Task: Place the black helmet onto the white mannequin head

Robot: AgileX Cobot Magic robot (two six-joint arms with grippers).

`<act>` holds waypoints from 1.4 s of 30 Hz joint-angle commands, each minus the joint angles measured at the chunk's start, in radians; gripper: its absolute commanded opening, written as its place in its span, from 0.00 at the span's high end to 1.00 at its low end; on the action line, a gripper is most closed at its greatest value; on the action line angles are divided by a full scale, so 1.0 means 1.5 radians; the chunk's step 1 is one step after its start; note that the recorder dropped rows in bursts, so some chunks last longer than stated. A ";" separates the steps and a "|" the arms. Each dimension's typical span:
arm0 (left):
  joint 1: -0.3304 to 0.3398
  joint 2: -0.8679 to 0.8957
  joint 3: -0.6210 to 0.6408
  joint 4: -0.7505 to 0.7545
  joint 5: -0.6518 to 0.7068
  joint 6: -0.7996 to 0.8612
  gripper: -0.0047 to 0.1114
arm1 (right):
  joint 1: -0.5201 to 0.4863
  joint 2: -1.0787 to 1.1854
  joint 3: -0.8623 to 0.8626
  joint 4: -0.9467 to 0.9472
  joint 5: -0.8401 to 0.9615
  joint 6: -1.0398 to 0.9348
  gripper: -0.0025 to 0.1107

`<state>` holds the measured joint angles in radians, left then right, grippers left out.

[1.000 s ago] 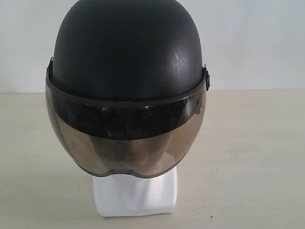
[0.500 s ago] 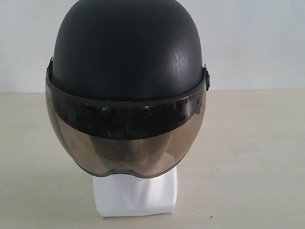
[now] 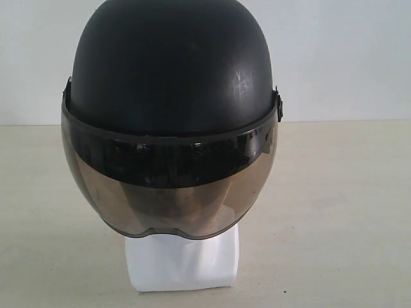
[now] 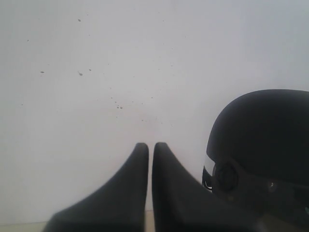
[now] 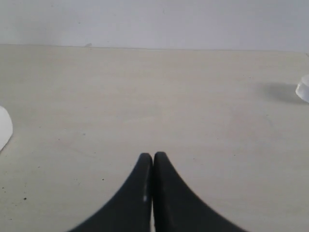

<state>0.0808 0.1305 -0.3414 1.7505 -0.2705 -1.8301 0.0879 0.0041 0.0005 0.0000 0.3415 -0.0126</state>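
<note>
The black helmet (image 3: 170,70) sits squarely atop the white mannequin head (image 3: 183,263), smoky visor (image 3: 170,192) down over the face, neck base on the worktop (image 3: 334,212).

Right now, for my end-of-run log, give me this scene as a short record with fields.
helmet: black helmet seated on the white mannequin head, visor down
head showing: only the neck base, below the visor
left gripper: shut, holding nothing, off the helmet
right gripper: shut, holding nothing, above the table
task: looks complete
</note>
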 commanded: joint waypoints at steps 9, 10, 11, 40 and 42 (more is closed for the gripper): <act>-0.006 -0.002 0.002 -0.004 0.004 -0.006 0.92 | 0.002 -0.003 0.000 0.038 -0.004 -0.007 0.98; -0.006 -0.002 0.002 -0.004 0.004 -0.006 0.92 | 0.002 -0.003 0.000 0.038 -0.004 -0.007 0.98; -0.006 -0.002 0.002 -0.004 0.004 -0.006 0.92 | 0.002 -0.003 0.000 0.038 -0.004 -0.007 0.98; -0.006 -0.002 0.002 -0.004 0.004 -0.006 0.92 | 0.002 -0.003 0.000 0.038 -0.003 0.023 0.98; -0.006 -0.002 0.002 -0.004 0.004 -0.006 0.92 | 0.002 -0.003 0.000 0.038 -0.003 0.023 0.98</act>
<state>0.0808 0.1305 -0.3414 1.7505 -0.2705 -1.8301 0.0879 0.0041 0.0005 0.0588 0.3415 0.0179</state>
